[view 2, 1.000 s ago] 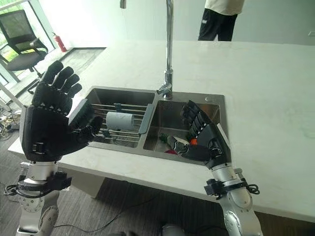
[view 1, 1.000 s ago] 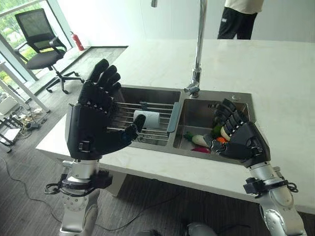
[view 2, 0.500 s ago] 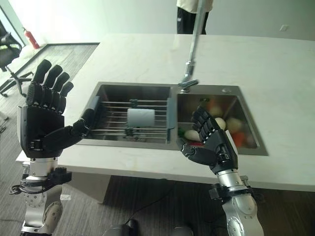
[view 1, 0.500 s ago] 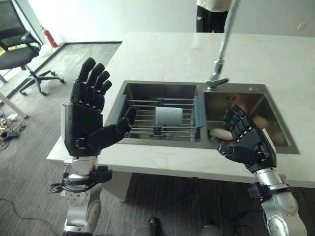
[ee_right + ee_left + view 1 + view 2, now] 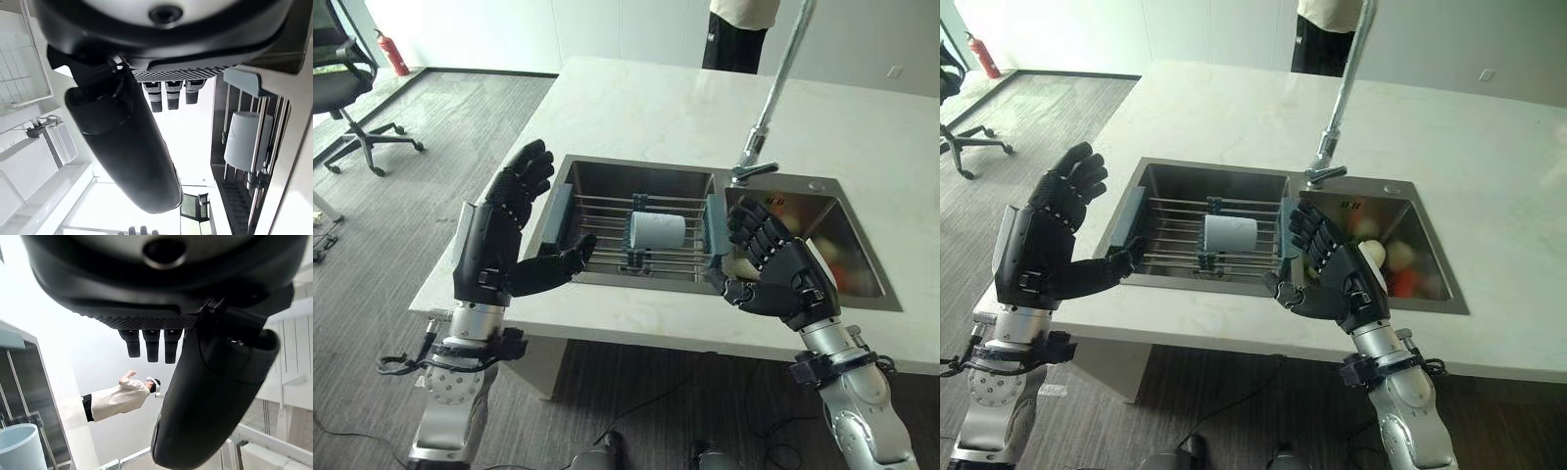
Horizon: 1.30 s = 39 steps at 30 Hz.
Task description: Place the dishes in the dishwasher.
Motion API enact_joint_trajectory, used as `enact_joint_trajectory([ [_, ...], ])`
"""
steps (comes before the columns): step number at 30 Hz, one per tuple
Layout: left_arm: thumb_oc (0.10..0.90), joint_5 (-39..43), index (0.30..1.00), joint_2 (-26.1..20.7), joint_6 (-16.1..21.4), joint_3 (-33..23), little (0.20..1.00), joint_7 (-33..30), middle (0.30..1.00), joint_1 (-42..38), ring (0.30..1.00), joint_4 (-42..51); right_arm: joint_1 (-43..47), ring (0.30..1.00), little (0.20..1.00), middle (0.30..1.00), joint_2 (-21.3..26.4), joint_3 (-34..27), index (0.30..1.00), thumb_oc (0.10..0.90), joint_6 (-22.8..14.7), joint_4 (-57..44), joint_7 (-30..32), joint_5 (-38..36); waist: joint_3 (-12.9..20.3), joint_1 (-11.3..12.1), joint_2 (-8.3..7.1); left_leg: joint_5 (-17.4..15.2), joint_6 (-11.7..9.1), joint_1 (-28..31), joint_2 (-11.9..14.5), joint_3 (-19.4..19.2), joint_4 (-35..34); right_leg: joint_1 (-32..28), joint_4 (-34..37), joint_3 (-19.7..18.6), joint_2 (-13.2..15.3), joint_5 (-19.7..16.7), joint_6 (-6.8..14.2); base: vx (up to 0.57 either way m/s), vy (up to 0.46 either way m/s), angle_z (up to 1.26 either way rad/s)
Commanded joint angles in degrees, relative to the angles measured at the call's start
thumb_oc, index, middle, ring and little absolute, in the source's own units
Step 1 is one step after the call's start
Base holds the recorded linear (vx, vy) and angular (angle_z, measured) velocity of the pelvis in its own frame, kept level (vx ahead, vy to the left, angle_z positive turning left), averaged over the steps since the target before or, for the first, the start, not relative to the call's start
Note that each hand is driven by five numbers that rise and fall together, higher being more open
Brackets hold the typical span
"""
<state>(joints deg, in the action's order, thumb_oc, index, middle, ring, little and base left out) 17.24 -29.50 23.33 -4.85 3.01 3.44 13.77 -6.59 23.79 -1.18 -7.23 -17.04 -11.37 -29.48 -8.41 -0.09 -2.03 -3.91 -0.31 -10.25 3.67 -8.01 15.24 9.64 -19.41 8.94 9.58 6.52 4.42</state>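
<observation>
A black wheeled office chair stands on the grey carpeted floor at far left. My left hand hovers empty, fingers spread, before the pale marble counter. In the steel double sink, a white cylindrical cup lies on the wire rack. My right hand is raised, fingers loosely splayed, holding nothing, by the basin of colourful vegetables; a person stands beyond
</observation>
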Motion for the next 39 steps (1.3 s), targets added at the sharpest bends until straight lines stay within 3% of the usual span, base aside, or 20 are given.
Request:
enact_joint_trajectory([
  [1, 0.800, -2.3, 0.900, -1.9, 3.0, -0.9, 0.900, -1.3, 0.900, -5.7, 0.900, 4.3, 4.2, 0.900, 0.900, 0.900, 0.9, -2.7, 0.900, 0.800, -3.7, -3.7, 0.5, -2.7, 4.7, -1.5, 1.10, -5.0, -2.6, 3.7, 4.4, 1.8, 1.9, -1.5, 2.2, -1.0, 0.3, -1.0, 2.7, 0.15, -0.323, 0.01],
  [3, 0.800, -5.1, 0.900, -2.8, 1.8, -1.1, 0.900, -1.2, 0.900, -6.3, 0.900, 4.7, 3.3, 0.900, 0.900, 0.900, 1.1, -3.6, 0.900, 0.800, -2.6, -3.7, -0.4, -3.1, 5.1, -2.7, 1.53, -3.6, -3.8, 5.5, 5.1, -0.2, 1.9, -1.8, 2.2, -0.9, -0.8, -0.2, 1.7, 0.11, -0.272, 0.05],
  [5, 0.800, -7.1, 0.900, -3.8, 1.7, -0.6, 0.900, -1.5, 0.900, -6.6, 0.900, 5.0, 3.5, 0.900, 0.900, 0.900, 2.7, -3.8, 0.900, 0.800, -2.4, -3.9, 0.0, -2.8, 4.6, -2.7, 0.87, -1.8, -3.9, 7.3, 3.1, -1.0, 1.9, -1.8, 2.2, -1.5, -0.7, -0.2, 1.0, 0.05, -0.094, 0.01],
  [6, 0.800, -10.0, 0.900, -4.8, 2.1, -0.3, 0.900, -2.4, 0.900, -6.0, 0.900, 5.1, 4.5, 0.900, 0.900, 0.900, 4.0, -3.6, 0.900, 0.800, -2.9, -3.2, 0.1, -1.6, 2.9, -1.8, 1.26, 0.9, -4.4, 5.4, 2.6, 3.4, 1.9, -2.4, 2.2, -3.2, -2.0, -0.4, 0.7, -0.02, 0.024, -0.08],
  [8, 0.800, -9.4, 0.900, -5.9, 1.9, -0.6, 0.900, -1.8, 0.900, -6.1, 0.900, 5.3, 6.0, 0.900, 0.900, 0.900, 4.6, -3.4, 0.900, 0.800, -3.0, -2.8, 0.2, -1.4, 2.3, -1.9, 2.44, 0.4, -4.9, 1.2, 5.2, 4.7, 1.9, -2.0, 2.2, -3.7, -2.3, -0.9, 0.9, -0.05, 0.133, -0.21],
  [9, 0.800, -10.9, 0.900, -7.1, 2.7, -0.2, 0.900, -2.8, 0.900, -7.1, 0.900, 4.1, 7.3, 0.900, 0.900, 0.900, 3.9, -2.5, 0.900, 0.800, -3.9, -1.1, -0.2, -2.3, 1.8, -1.9, 3.39, 2.3, -5.7, -0.9, 7.3, 6.0, 1.9, -2.9, 2.2, -3.6, -2.5, 0.0, 0.6, -0.03, 0.156, -0.26],
  [12, 0.800, -13.2, 0.900, -9.5, 2.6, -0.4, 0.900, -3.4, 0.900, -8.5, 0.900, 2.4, 6.8, 0.900, 0.900, 0.900, 4.0, -2.9, 0.900, 0.800, -4.1, -1.2, 1.1, -2.0, 2.6, -2.8, 4.07, 0.8, -6.0, -1.1, 8.7, 4.5, 1.9, -3.8, 2.2, -1.8, -1.2, 1.1, 1.2, 0.03, 0.176, -0.13],
  [14, 0.800, -9.3, 0.900, -13.7, -1.2, -4.5, 0.900, -0.8, 0.900, -9.3, 0.900, 1.1, 4.2, 0.900, 0.900, 0.900, 4.1, -5.2, 0.900, 0.800, -2.0, -2.4, -2.6, -2.2, 4.9, -4.0, 5.00, -0.3, -6.4, 0.9, 8.9, 2.2, 1.9, -3.7, 2.2, -0.9, 0.5, 1.3, 2.2, 0.10, 0.281, 0.01],
  [17, 0.800, -5.6, 0.900, -17.0, -8.0, -3.0, 0.900, 1.0, 0.900, -13.3, 0.900, -4.1, 6.2, 0.900, 0.900, 0.900, 5.4, -4.0, 0.900, 0.800, 0.3, -2.4, -1.8, -2.0, 6.0, -4.4, 5.61, -1.6, -5.9, 1.8, 7.6, 2.6, 1.9, -3.4, 2.2, -1.9, 0.9, 1.1, 2.9, 0.06, 0.131, -0.01],
  [19, 0.800, -8.3, 0.900, -20.3, -11.3, -2.2, 0.900, 2.5, 0.900, -15.2, 0.900, -7.3, 7.3, 0.900, 0.900, 0.900, 6.2, -3.4, 0.900, 0.800, 0.7, -2.0, -0.8, -2.3, 6.5, -4.3, 6.08, -2.2, -5.6, 2.3, 7.3, 2.1, 1.9, -3.4, 2.2, -2.1, 1.5, 0.8, 3.5, 0.03, 0.081, -0.04],
  [23, 0.800, -6.5, 0.900, -27.6, -13.5, -1.7, 0.900, 6.2, 0.900, -18.9, 0.900, -12.6, 8.3, 0.900, 0.900, 0.900, 8.1, -3.1, 0.900, 0.800, 1.6, -1.5, -0.9, -3.3, 7.0, -4.7, 6.86, -2.7, -5.2, 2.6, 6.7, 1.7, 1.9, -3.1, 2.2, -2.6, 1.8, 0.5, 3.9, 0.01, 0.072, -0.05],
  [24, 0.800, -4.4, 0.900, -32.0, -15.7, 0.8, 0.900, 9.4, 0.900, -23.8, 0.900, -17.2, 9.2, 0.900, 0.900, 0.900, 9.4, -2.6, 0.900, 0.800, 1.6, -0.5, -0.9, -3.6, 7.3, -5.4, 7.51, -3.0, -5.1, 2.8, 6.7, 1.0, 1.9, -2.8, 2.2, -2.9, 2.0, 0.3, 4.3, 0.00, 0.059, -0.06],
  [27, 0.800, -3.9, 0.900, -34.2, -16.9, 3.7, 0.900, 12.6, 0.900, -27.2, 0.900, -19.7, 9.4, 0.900, 0.900, 0.900, 9.7, -2.4, 0.900, 0.800, 1.6, -0.4, -1.0, -3.9, 7.4, -5.8, 7.84, -3.1, -5.1, 2.8, 6.7, 0.6, 1.9, -2.6, 2.2, -3.1, 2.1, 0.2, 4.5, 0.00, 0.042, -0.10],
  [28, 0.800, -4.5, 0.900, -36.0, -19.4, 7.1, 0.900, 15.6, 0.900, -30.1, 0.900, -21.1, 9.9, 0.900, 0.900, 0.900, 10.6, -2.1, 0.900, 0.800, 2.2, -0.2, -0.9, -4.5, 7.4, -6.4, 8.33, -3.3, -5.0, 2.9, 6.6, 0.4, 1.9, -2.5, 2.2, -3.3, 2.1, 0.1, 4.6, 0.00, 0.053, -0.15],
  [32, 0.800, -3.9, 0.900, -38.3, -22.8, 13.5, 0.900, 22.3, 0.900, -34.7, 0.900, -24.8, 10.2, 0.900, 0.900, 0.900, 12.7, -2.1, 0.900, 0.800, 3.0, 0.2, -2.0, -5.0, 7.3, -7.3, 9.23, -3.4, -4.9, 3.3, 6.5, -0.3, 1.9, -2.3, 2.2, -3.9, 1.9, 0.0, 4.8, 0.00, 0.070, -0.08],
  [39, 0.800, -3.7, 0.900, -40.3, -24.0, 22.1, 0.900, 24.8, 0.900, -45.3, 0.900, -29.1, 10.8, 0.900, 0.900, 0.900, 15.3, -3.4, 0.900, 0.800, 3.5, 1.1, -2.7, -6.7, 7.2, -8.6, 9.54, -3.7, -4.8, 3.9, 6.5, -1.2, 1.9, -1.9, 2.2, -4.8, 1.7, -0.4, 5.0, 0.02, 0.029, -0.13],
])
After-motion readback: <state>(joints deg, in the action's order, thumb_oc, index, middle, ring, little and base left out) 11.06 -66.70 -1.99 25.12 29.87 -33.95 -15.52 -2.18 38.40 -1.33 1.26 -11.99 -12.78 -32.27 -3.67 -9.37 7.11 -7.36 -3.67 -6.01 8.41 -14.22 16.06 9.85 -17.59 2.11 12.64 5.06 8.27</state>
